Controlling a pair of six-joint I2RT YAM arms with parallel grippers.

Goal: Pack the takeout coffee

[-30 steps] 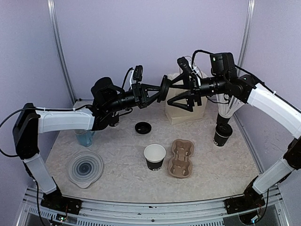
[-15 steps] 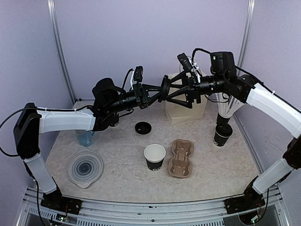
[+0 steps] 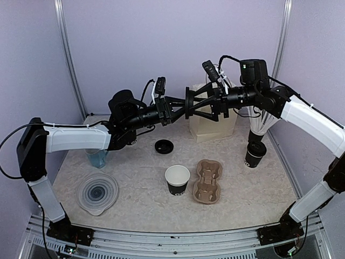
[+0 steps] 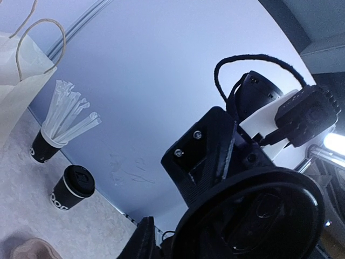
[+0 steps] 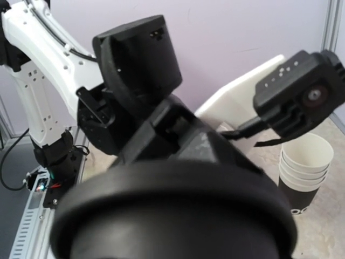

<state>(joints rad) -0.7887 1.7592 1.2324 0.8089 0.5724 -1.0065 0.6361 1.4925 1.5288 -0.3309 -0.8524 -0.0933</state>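
A black plastic lid (image 3: 188,102) hangs upright in mid-air between my two arms, above the back of the table. My right gripper (image 3: 191,102) is closing across its width, one finger on the top rim and one on the bottom. My left gripper (image 3: 182,105) meets the lid from the other side. In the left wrist view its one visible finger (image 4: 141,240) stands a little apart from the lid (image 4: 253,216). The lid (image 5: 178,216) fills the right wrist view and hides my right fingers. An open cup (image 3: 177,179) stands next to the brown carrier tray (image 3: 208,181). A lidded cup (image 3: 255,154) is at the right.
A second black lid (image 3: 163,146) lies on the table. A white paper bag (image 3: 211,123) stands at the back, with a cup of straws (image 4: 46,145) to its right. A blue cup (image 3: 97,157) and a clear round container (image 3: 97,192) are at the left. Stacked lidless cups (image 5: 304,167) stand nearby.
My right jaws have narrowed onto the lid's rim. My left jaws have parted slightly. Both arms have barely moved.
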